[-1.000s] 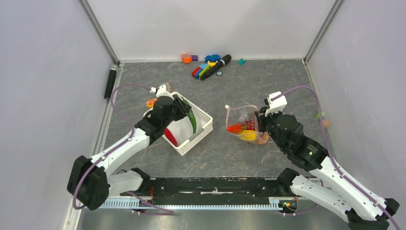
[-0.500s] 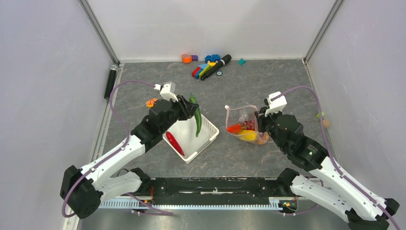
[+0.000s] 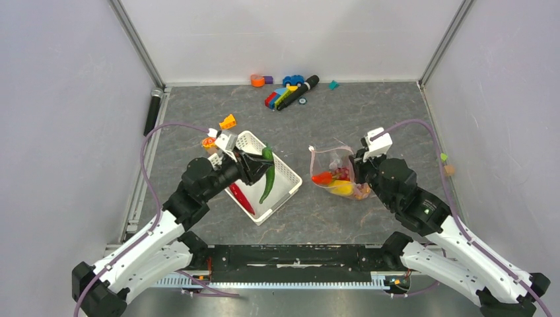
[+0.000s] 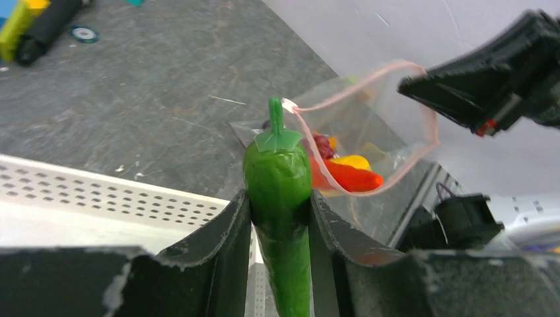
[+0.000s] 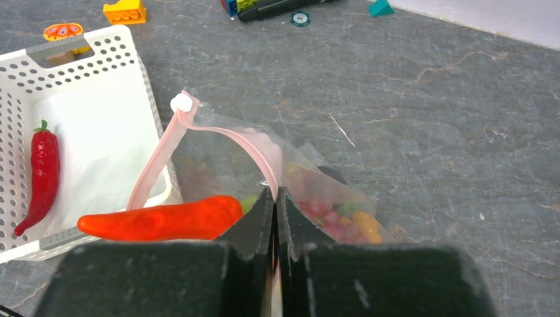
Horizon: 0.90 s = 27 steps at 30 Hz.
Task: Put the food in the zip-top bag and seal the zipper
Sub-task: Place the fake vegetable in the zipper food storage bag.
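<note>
My left gripper [image 3: 262, 165] is shut on a green chilli [image 3: 267, 174], held by its upper body above the white slotted basket [image 3: 285, 168]. In the left wrist view the green chilli [image 4: 277, 177] points stem-first toward the zip-top bag [image 4: 370, 132], whose mouth gapes open. A red chilli [image 3: 240, 198] lies in the basket. My right gripper [image 3: 357, 161] is shut on the pink zipper [image 5: 245, 141] and holds up one edge of the bag [image 5: 317, 181]. An orange-red chilli [image 5: 158, 220], yellow and purple food lie inside the bag [image 3: 338, 173].
Coloured toy blocks and a car [image 3: 286, 90] lie at the back wall. An orange block [image 3: 228, 121] sits behind the basket. A black cylinder [image 3: 152, 112] lies by the left wall, and small pieces [image 3: 449, 169] by the right wall.
My left arm lifted the green chilli out of the basket, then drew back nearer; the basket shifted slightly right. The right arm and bag have stayed put.
</note>
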Available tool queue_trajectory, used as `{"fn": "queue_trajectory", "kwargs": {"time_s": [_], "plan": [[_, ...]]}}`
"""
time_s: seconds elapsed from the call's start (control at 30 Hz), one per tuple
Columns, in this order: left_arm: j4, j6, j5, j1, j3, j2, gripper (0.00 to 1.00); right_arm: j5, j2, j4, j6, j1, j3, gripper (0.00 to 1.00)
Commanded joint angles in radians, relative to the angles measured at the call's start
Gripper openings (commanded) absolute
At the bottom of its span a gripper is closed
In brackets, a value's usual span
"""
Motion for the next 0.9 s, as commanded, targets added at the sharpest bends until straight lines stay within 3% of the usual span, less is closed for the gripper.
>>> {"fn": "queue_trajectory", "kwargs": {"time_s": [0.0,0.33,0.63,0.87], "plan": [[0.142,0.122,0.22,-0.004,-0.021,0.037,0.02,-0.017,0.011,0.046,-0.026,0.0,-0.003,0.06],[0.409,0.075,0.444,-0.016,0.008,0.21,0.03,-0.049,0.013,0.049,-0.024,0.0,-0.003,0.06],[0.515,0.082,0.435,-0.143,0.201,0.491,0.02,-0.063,0.015,0.048,-0.009,-0.001,0.001,0.05],[0.653,0.072,0.432,-0.191,0.275,0.6,0.02,-0.076,0.017,0.045,0.0,0.0,0.004,0.05]]}}
